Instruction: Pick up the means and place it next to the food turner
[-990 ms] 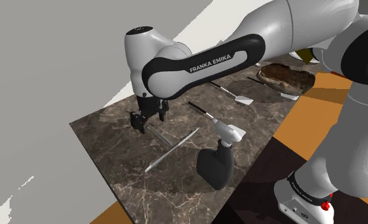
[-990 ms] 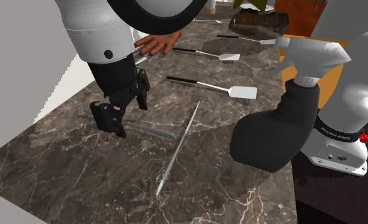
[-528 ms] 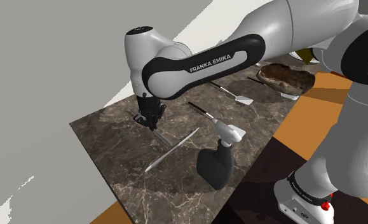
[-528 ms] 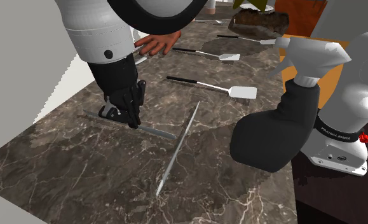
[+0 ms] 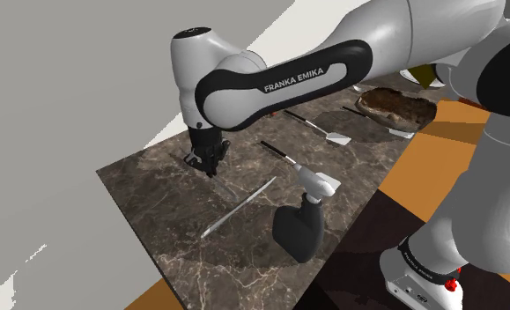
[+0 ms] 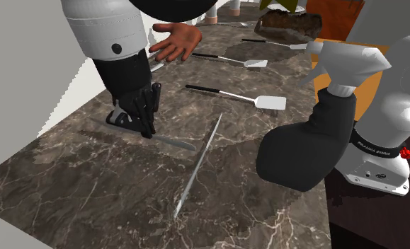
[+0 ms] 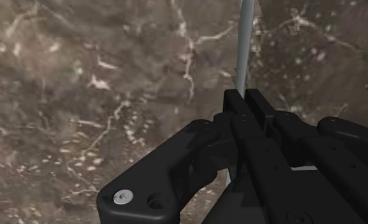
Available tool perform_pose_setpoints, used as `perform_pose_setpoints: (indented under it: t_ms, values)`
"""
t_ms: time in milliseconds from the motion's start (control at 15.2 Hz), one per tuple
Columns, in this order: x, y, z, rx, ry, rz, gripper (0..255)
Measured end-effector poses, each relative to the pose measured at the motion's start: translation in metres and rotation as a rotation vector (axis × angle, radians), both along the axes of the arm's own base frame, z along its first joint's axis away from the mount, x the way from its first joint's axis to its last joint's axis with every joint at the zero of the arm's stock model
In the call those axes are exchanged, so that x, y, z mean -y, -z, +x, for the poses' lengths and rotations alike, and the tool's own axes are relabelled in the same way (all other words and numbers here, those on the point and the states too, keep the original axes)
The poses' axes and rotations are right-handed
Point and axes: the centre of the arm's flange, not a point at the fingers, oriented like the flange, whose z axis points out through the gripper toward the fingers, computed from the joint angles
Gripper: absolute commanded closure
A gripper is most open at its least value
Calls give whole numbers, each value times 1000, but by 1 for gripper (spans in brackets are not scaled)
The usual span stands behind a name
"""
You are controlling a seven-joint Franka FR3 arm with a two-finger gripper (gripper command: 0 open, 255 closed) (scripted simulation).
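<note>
the gripper (image 6: 143, 126) is standing low over the dark marble counter (image 6: 69, 205), toward the second exterior view's left, its fingers pointing down. it is clasping a thin grey bar (image 6: 171, 143): in the wrist view the black fingers (image 7: 255, 105) are pressing together on the bar (image 7: 243, 44), which is running straight out from between them over the marble (image 7: 81, 83). in the second exterior view the bar is sticking out on both sides of the gripper and sitting very low; whether it is touching the counter cannot be told.

just beside the bar's free end a longer grey rod (image 6: 200, 159) is lying flat and pointing off at an angle. beyond it three turners with black handles and white heads are lying apart from the bar, one (image 6: 267, 102) beyond another.

in the shoulder view the gripper (image 5: 209, 163) is hanging under the white arm (image 5: 244, 84) near the counter's (image 5: 156, 211) wall side, the rod (image 5: 240, 207) lying between it and a black object with a white top (image 5: 299, 229). a brown dish (image 5: 398, 106) is sitting at the far end.
</note>
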Motion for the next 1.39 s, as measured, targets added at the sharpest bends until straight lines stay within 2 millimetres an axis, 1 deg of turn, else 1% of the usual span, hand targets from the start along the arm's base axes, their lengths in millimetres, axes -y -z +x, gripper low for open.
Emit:
perform_pose_setpoints:
  t_ms: [990,1122,1386]
  values:
    - [-1,-79,0,0,0,0,255]
    - [16,-83,0,0,0,0,255]
    - [66,-85,8,0,1,-1,255]
